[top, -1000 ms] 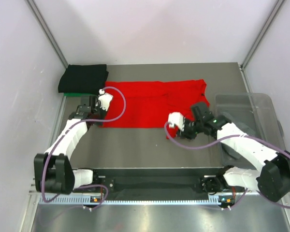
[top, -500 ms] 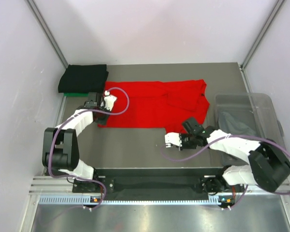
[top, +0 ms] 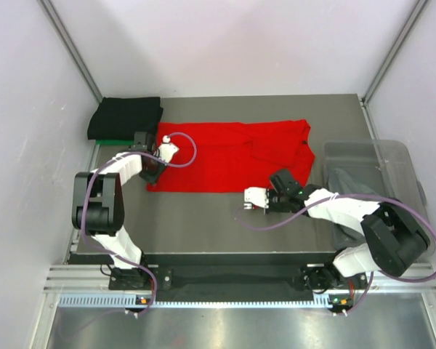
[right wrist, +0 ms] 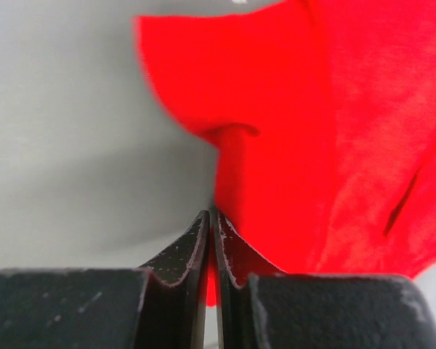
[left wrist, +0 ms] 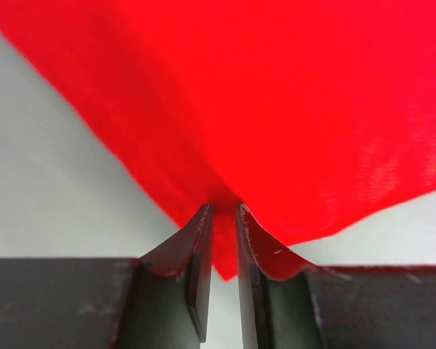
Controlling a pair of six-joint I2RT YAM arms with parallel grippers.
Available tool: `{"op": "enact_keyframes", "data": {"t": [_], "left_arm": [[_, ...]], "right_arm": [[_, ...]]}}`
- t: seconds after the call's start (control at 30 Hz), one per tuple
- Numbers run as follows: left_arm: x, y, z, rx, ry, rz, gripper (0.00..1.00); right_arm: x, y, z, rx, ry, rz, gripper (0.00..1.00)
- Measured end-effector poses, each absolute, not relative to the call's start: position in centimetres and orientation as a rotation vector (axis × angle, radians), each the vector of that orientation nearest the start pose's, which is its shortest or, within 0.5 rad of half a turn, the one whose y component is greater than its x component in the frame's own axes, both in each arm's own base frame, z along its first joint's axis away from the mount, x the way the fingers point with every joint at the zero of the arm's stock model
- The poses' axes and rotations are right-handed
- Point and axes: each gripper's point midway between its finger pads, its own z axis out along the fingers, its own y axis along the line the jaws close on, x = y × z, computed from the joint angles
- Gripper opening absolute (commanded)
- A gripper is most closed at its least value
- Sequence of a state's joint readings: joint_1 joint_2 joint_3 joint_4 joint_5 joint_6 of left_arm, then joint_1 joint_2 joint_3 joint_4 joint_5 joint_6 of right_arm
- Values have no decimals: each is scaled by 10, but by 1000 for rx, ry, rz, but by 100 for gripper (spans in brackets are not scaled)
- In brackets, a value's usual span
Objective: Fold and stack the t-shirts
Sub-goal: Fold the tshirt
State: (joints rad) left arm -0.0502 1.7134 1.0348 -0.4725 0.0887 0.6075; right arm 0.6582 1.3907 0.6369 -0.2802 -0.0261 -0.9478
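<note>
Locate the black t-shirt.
Top view: the black t-shirt lies folded at the far left corner of the table, atop a green one, beside the red t-shirt.

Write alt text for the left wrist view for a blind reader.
The left hand is slightly open over the edge of a bright red soft cloth t-shirt, a fold of it lying between and below its two dark fingers, not yet pinched. The shirt fills most of the view, with pale grey table showing at left and lower right.

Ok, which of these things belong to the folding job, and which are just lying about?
Job: red t-shirt, pinched by right hand only; folded black t-shirt on green t-shirt; grey t-shirt.
Lying about: clear plastic bin, holding the grey one.
</note>
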Motion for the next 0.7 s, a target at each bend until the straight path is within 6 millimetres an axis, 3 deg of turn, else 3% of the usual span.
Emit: {"op": "enact_keyframes", "data": {"t": [0.27,0.7], "left_arm": [[353,13,25,844,2605,55,28],[323,15,23,809,2696,16,35]], "right_arm": [[281,163,47,-1756,1827,-91,14],[288,154,49,-1676,1889,-82,16]]}}
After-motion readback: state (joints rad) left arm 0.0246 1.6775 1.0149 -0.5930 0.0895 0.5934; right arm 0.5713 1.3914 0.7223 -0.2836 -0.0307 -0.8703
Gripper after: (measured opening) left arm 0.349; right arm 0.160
